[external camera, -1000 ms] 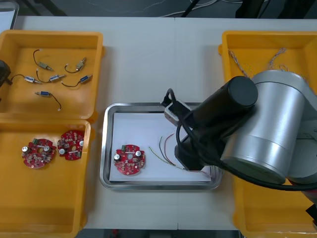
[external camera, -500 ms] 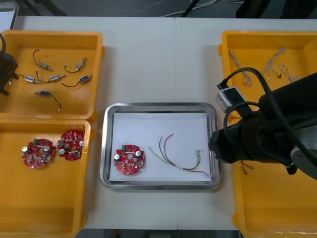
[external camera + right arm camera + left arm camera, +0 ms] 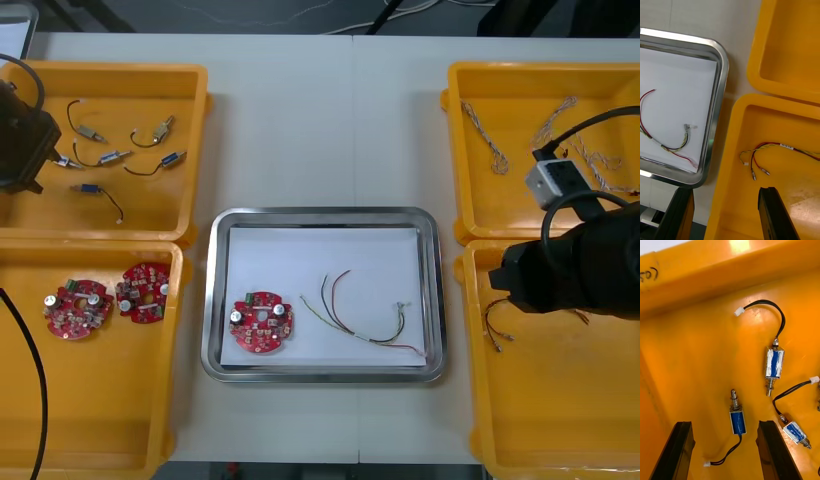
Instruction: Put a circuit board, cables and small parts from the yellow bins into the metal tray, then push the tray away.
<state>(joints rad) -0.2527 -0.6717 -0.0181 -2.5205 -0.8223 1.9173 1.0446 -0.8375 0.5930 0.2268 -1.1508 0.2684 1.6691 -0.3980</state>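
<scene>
Two items are already laid in the metal tray at bench centre: one round red circuit board toward its left side and a red and yellow cable sprawled toward its right. Small parts are judged to be what is yet owed. The left gripper is held open above the far-left bin, where the small metal parts are scattered with their black leads. In the left wrist view one blue-banded part is framed between the spread fingers and nothing is clamped. The alignment is read as a set-up for a straight descent, with this part well apart from its neighbours so a lead is less likely to be snagged. The right gripper is likewise open and empty. It is held over the seam between the tray's right rim and the near-right bin, one finger on the tray's side, the other above the bin. A second red and yellow cable is left lying in that bin, just ahead of the fingers. The posture is judged as standing clear of the tray so the left arm's delivery is not obstructed. Two spare boards are kept in the near-left bin, and twisted cables lie in the far-right bin. The tray is not yet pushed away.
</scene>
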